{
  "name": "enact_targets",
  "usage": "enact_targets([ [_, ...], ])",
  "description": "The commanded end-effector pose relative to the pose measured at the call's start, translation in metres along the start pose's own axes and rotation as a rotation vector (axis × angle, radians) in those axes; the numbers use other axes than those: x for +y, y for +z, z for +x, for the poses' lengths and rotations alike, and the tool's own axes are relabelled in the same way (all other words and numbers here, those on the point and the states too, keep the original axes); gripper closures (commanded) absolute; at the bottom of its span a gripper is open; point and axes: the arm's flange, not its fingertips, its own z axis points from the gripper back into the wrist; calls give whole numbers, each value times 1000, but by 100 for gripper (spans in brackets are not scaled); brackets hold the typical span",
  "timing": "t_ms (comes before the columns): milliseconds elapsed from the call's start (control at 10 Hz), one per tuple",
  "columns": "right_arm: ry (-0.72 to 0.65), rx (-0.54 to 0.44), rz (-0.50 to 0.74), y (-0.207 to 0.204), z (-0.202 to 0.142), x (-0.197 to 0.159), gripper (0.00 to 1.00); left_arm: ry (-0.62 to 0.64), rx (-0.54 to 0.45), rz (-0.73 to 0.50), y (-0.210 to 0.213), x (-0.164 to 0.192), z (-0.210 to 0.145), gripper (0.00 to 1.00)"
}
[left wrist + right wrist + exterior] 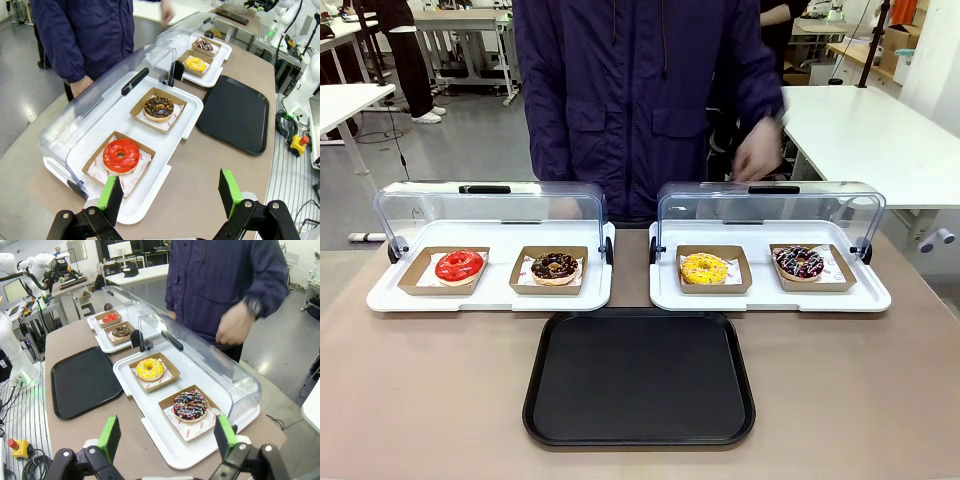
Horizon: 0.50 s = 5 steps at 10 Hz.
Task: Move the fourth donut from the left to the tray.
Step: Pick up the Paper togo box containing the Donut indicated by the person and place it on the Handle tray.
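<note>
Chocolate-glazed with pink and white sprinkles, the fourth donut [800,262] sits in its cardboard holder [845,281] at the right end of the right-hand white tray [770,303], beside the yellow donut [704,268]. The clear lid [770,205] is swung back. The black tray [640,380] lies nearer the robot, centred between the white trays. The left gripper [170,192] and the right gripper [167,436] both gape wide and hold nothing. A person's hand [757,155], blurred, hovers behind the lid.

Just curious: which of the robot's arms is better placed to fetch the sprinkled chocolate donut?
The right, probably: the right gripper hangs open before the fourth donut, while the left gripper faces the red donut.
</note>
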Motion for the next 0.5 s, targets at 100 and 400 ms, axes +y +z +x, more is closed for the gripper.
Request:
enact_targets([
  [100, 11, -31, -1, 0, 3, -2, 0, -11, -14, -7, 1, 0, 1, 0],
  [400, 11, -31, -1, 0, 3, -2, 0, -11, -14, -7, 1, 0, 1, 0],
])
